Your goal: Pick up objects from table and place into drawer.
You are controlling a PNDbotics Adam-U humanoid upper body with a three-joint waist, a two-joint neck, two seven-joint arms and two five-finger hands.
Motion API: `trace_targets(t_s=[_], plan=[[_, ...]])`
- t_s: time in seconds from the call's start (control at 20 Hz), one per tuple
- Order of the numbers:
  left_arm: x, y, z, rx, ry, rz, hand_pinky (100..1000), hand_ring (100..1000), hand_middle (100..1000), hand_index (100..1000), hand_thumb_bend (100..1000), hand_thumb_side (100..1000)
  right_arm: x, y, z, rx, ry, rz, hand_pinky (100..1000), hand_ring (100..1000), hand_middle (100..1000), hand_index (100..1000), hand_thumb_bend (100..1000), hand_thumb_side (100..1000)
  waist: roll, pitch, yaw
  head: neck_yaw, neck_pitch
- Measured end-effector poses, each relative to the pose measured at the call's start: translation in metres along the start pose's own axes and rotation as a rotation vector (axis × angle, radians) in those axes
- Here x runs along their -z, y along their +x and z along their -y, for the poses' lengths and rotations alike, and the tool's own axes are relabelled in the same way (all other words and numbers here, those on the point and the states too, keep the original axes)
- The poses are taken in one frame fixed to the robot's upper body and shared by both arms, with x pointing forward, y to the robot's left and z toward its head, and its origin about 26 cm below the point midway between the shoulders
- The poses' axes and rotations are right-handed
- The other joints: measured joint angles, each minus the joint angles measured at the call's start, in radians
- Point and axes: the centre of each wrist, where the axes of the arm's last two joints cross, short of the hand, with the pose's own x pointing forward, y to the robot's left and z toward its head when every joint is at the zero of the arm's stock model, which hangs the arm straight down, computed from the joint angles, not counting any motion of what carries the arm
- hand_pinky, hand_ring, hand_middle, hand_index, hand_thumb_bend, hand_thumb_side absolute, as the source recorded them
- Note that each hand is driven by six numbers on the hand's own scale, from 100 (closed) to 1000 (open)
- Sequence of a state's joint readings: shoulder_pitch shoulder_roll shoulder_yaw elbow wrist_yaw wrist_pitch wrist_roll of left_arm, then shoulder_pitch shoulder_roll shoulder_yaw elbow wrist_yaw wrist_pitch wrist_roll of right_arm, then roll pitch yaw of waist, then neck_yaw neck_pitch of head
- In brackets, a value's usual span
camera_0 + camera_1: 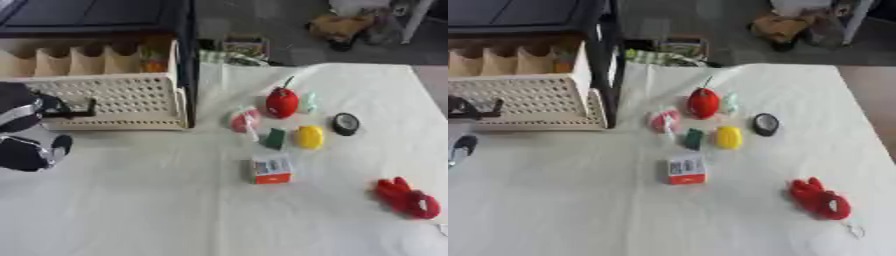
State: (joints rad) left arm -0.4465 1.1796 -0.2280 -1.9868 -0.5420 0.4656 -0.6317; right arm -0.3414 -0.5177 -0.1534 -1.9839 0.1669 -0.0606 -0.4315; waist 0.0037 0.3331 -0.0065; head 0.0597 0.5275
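The left hand [31, 150] hangs left of the drawer [105, 102], fingers unreadable. The box [271, 169] looks light and stiff, best gripped across its sides.

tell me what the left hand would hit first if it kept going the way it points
Probably the perforated front wall of the drawer. The left hand sits at the view's left edge, its fingers reaching toward that wall. Depth is unclear, so contact may already exist.

open cream drawer [114, 102], red toy [282, 102], yellow piece [308, 137]
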Motion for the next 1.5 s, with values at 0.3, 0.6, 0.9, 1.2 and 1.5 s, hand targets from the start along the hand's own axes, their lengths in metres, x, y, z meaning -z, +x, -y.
trace_targets(t_s=[0.3, 0.6, 0.9, 1.2, 1.5], plan=[[-0.001, -0.004, 0.006, 0.001, 0.014, -0.004, 100, 100, 100, 823, 105, 408, 0.000, 0.000, 0.000, 0.002, -0.002, -0.001, 827, 622, 631, 819, 100, 836, -0.004, -0.001, 0.001, -0.001, 0.000], [-0.002, -0.007, 0.010, 0.013, 0.015, -0.002, 100, 100, 100, 819, 105, 408, -0.001, 0.000, 0.000, 0.002, -0.006, -0.002, 827, 622, 631, 818, 100, 835, -0.007, -0.006, 0.004, -0.001, 0.000], [-0.003, -0.009, 0.013, 0.030, 0.025, 0.013, 100, 100, 100, 817, 105, 408, -0.001, -0.001, 0.000, -0.001, -0.008, -0.006, 827, 622, 631, 818, 100, 835, -0.009, -0.006, 0.006, -0.001, 0.000], [-0.003, -0.011, 0.016, 0.042, 0.035, 0.027, 100, 100, 100, 814, 105, 408, -0.001, -0.001, 0.001, -0.003, -0.014, -0.005, 827, 623, 631, 818, 100, 836, -0.010, -0.006, 0.007, -0.001, 0.000], [-0.004, -0.013, 0.019, 0.049, 0.037, 0.029, 100, 100, 100, 802, 105, 408, -0.002, -0.001, 0.001, -0.004, -0.017, -0.010, 827, 623, 631, 818, 100, 836, -0.012, -0.008, 0.007, -0.001, 0.000]])
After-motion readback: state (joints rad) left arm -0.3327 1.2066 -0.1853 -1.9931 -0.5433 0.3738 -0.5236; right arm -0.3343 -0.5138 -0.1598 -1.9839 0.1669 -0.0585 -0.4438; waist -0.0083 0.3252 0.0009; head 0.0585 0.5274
